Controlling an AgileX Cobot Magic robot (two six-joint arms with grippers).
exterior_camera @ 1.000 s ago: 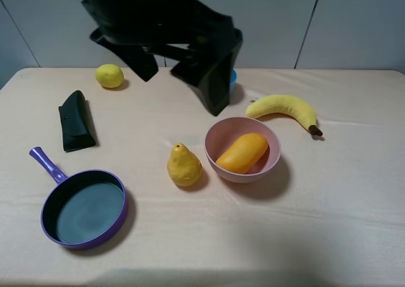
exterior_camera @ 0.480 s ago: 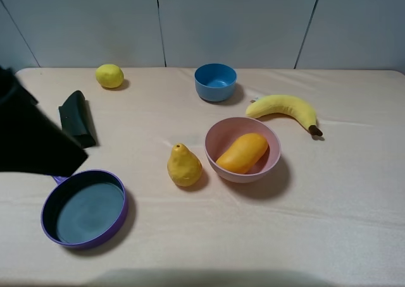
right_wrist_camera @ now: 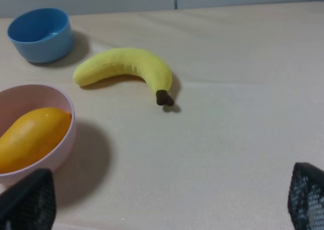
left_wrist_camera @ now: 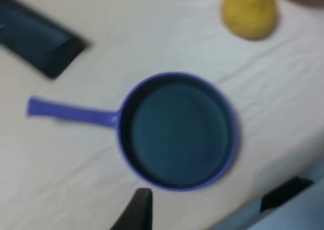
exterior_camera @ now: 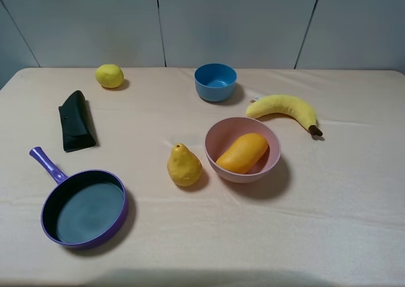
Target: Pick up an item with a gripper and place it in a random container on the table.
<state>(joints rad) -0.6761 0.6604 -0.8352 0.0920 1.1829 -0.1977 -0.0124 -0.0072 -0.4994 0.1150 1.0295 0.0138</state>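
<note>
The orange-yellow mango [exterior_camera: 242, 152] lies inside the pale pink bowl [exterior_camera: 244, 177] in the middle of the beige cloth-covered table [exterior_camera: 329, 211]. No arm or gripper shows in the exterior high view. In the right wrist view the mango [right_wrist_camera: 30, 138] rests in the bowl [right_wrist_camera: 50, 91], and my right gripper [right_wrist_camera: 167, 209] is open and empty, its fingers [right_wrist_camera: 30, 202] wide apart over bare cloth to the right of the bowl. In the left wrist view only one black fingertip [left_wrist_camera: 139, 209] of my left gripper shows, at the bottom edge, below the purple pan [left_wrist_camera: 177, 129] in the picture.
A bumpy yellow pear [exterior_camera: 183, 166] stands just left of the bowl. A blue bowl [exterior_camera: 215, 81] and a lemon [exterior_camera: 109, 76] sit at the back. A banana [exterior_camera: 285, 107] lies at the right, a black case [exterior_camera: 76, 121] and the purple frying pan [exterior_camera: 84, 207] at the left.
The black arm swept from the back centre over to the left edge and then out of the exterior high view. The mango stayed in the pink bowl.
</note>
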